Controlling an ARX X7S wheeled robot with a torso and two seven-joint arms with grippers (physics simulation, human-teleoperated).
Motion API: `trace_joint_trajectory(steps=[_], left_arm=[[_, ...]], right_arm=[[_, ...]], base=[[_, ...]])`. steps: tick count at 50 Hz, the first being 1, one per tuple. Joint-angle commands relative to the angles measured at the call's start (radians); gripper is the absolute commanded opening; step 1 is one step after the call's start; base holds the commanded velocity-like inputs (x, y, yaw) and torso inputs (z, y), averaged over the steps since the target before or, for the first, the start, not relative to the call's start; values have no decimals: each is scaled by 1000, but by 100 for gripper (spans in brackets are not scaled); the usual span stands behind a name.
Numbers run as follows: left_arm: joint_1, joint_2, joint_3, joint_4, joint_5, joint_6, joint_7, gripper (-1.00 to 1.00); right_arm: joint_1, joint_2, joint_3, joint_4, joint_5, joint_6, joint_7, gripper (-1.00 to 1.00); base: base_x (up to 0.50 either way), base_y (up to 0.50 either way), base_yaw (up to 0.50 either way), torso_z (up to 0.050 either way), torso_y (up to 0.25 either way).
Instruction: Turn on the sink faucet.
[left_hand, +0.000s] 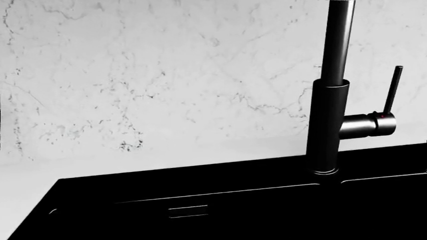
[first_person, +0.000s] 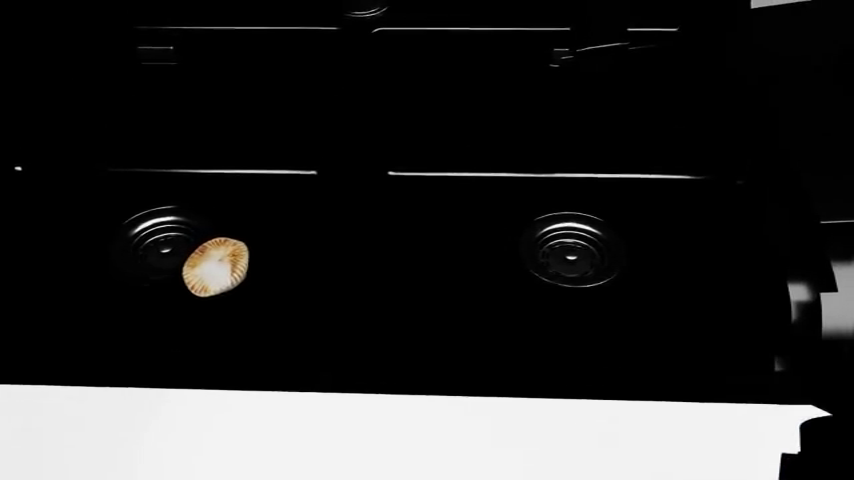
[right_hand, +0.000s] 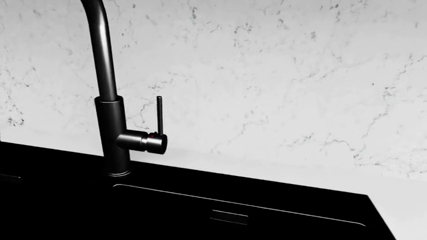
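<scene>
The sink faucet (left_hand: 327, 125) is a black upright post with a ringed base at the sink's back rim. Its grey side stub (left_hand: 367, 125) carries a thin lever handle (left_hand: 392, 90) that stands upright. It also shows in the right wrist view (right_hand: 112, 135), with the lever (right_hand: 159, 115) upright beside the post. The sink (first_person: 400, 320) is a glossy black double basin with two round drains (first_person: 163, 238) (first_person: 573, 250). Neither gripper shows in any view; both wrist cameras look at the faucet from some distance.
A tan ribbed shell-like object (first_person: 215, 266) lies beside the left drain. A white marble backsplash (left_hand: 167, 75) rises behind the faucet. A white counter strip (first_person: 400, 435) runs along the sink's front. Overflow slots (left_hand: 188, 211) (right_hand: 229, 217) sit in the back walls.
</scene>
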Motion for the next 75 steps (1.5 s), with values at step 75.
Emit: trace_joint_trajectory(steps=[75], left_arm=[[36,-15,6,-32,-16,23,-4,100]], right_arm=[[34,-118,-57,207,10,-122,-69,100]], base=[[211,28,0,0,0]])
